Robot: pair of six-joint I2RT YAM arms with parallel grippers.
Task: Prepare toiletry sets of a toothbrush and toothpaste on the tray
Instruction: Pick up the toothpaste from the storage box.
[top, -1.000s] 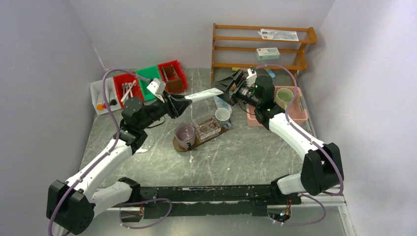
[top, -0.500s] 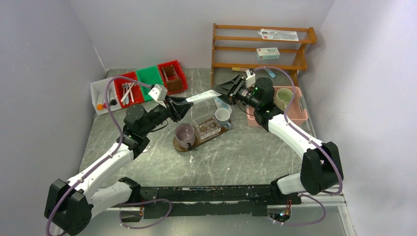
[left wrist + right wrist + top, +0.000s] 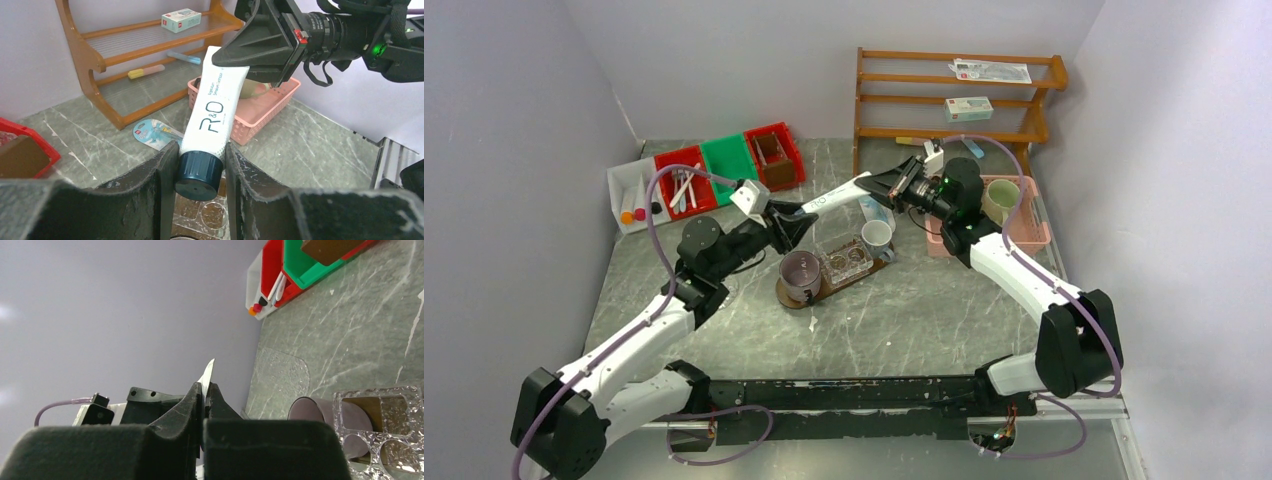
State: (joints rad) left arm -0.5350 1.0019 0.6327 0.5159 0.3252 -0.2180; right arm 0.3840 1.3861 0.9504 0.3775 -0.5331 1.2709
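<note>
White tube (image 3: 212, 115) spanning mid-air: pinches capped end in left tool (image 3: 199, 155), nips flat crimp in right tool (image 3: 205, 390) pressed together, apparently a handover before placing on tray (image 3: 786, 298).

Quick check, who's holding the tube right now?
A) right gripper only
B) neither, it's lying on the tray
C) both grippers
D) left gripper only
C: the left gripper pinches the tube at its cap end, and the right gripper is shut on its flat tail.
</note>
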